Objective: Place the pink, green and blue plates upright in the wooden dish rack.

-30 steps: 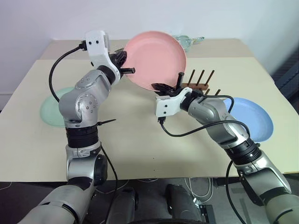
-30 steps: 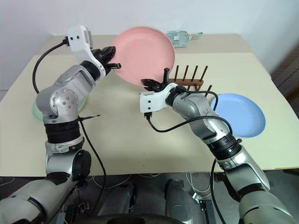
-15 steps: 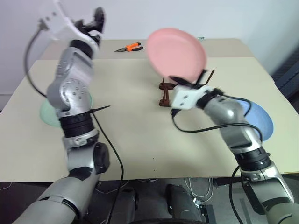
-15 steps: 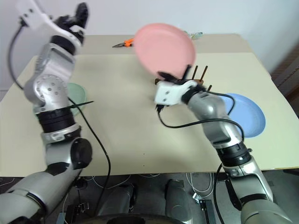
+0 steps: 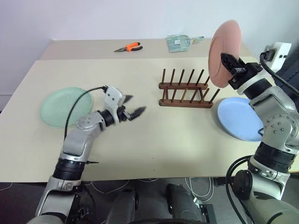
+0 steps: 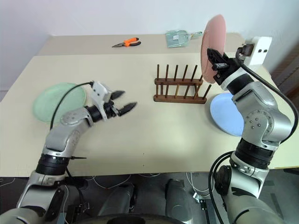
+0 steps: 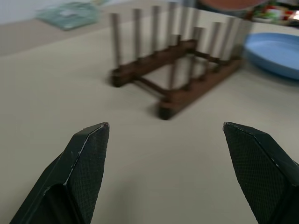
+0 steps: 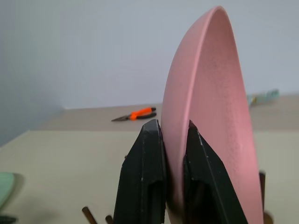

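Table [image 5: 154, 140]: green plate [image 5: 63, 105] flat at left, blue plate [image 5: 238, 119] flat right of the empty wooden dish rack [image 5: 184, 88]. Right gripper [image 5: 230, 65] clamps pink plate [image 5: 223, 51] upright, above rack's right end. Left gripper [image 5: 133, 108] spread wide, empty, between green plate and rack.

beige table [image 5: 154, 140], rack [image 5: 184, 89], green plate [image 5: 63, 105], blue plate [image 5: 238, 119], pliers [image 5: 128, 47]

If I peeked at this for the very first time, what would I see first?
You'd spot the pink plate first, held up on its edge in the air by the right gripper, just right of the wooden dish rack in the middle of the table. Next comes the left gripper, wide open above the table beside the green plate. The blue plate lies flat on the rack's right.
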